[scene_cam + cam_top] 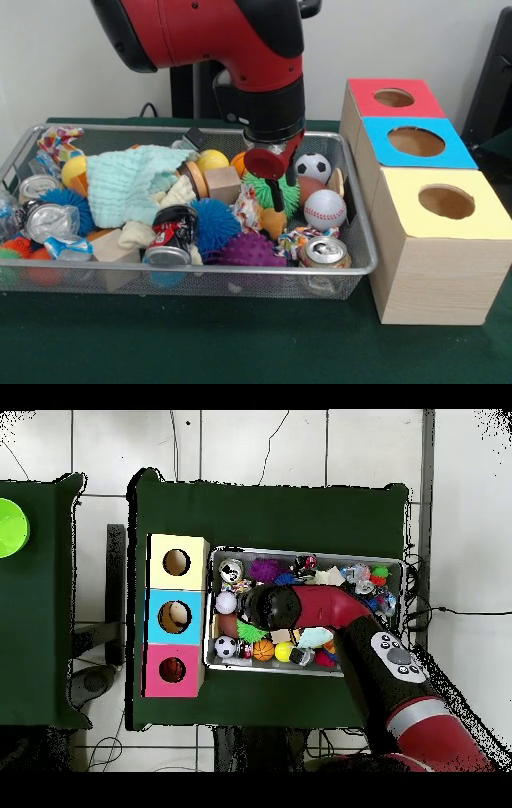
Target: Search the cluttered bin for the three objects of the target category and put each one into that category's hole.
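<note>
The silver wire mesh bin (352, 268) fills the table's middle and is full of toys; it also shows in the overhead view (405, 589). My gripper (276, 196) hangs low in the bin's right half, in front of a green spiky ball (260, 192). In the overhead view the gripper (262, 606) is near the bin's box end. A small orange soft thing (274, 224) lies right under the gripper; I cannot tell whether it is held. The red-topped box's hole (394, 98) is at the far right, and shows in the overhead view (172, 670).
Blue-topped (416, 142) and yellow-topped (446, 202) boxes stand in front of the red one. In the bin lie a mint knitted cloth (128, 184), cans (324, 250), a baseball (325, 209), a soccer ball (313, 167), a purple spiky ball (246, 250) and a wooden block (222, 184).
</note>
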